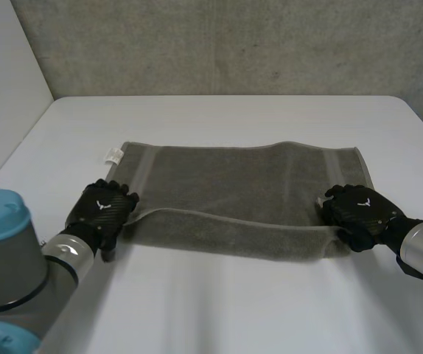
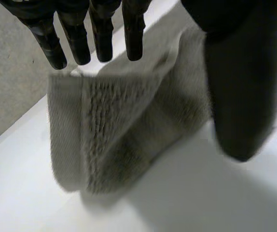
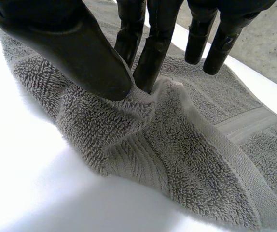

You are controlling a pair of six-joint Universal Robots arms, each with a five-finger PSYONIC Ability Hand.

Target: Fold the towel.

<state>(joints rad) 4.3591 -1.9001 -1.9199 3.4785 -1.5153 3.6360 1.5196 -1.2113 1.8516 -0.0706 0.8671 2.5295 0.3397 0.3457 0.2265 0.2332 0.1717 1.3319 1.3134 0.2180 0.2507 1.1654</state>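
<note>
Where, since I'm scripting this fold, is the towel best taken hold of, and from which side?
At its two near corners, coming from the robot's side. The towel lies wide and flat on the table, and only its near edge is lifted, so a thumb can get under there. The right hand pinches the near right corner; the left hand sits at the near left one.

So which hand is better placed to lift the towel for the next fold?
Probably the right hand: its thumb and a finger pinch a ridge of the towel. The left hand has straight fingers over its corner, not gripping.
</note>
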